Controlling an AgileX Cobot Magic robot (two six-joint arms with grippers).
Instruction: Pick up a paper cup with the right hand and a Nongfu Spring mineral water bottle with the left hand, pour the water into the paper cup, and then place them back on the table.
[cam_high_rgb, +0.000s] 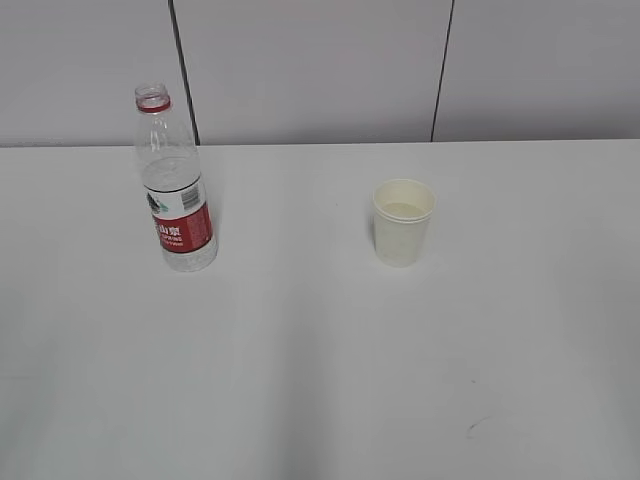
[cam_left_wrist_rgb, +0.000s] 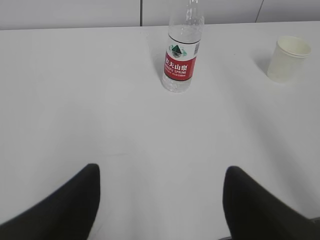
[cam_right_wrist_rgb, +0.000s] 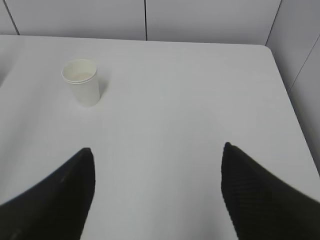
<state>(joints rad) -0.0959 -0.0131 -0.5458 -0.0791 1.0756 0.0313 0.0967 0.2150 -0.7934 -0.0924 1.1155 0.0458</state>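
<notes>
Both hands (cam_left_wrist_rgb: 160, 172) (cam_right_wrist_rgb: 157, 150) spread over bare table (cam_high_rgb: 320, 380), edges distant.

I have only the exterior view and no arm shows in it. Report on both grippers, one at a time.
Observer: In the left wrist view the left gripper is open and holds nothing; the Nongfu Spring mineral water bottle stands ahead of it, apart.
Operator: Now the right one.
Observer: The right gripper is open too, over bare table, with the paper cup ahead and off to its left.
Operator: Say what the label front shows.
Observer: In the left wrist view it has a green emblem above white characters on red.
</notes>
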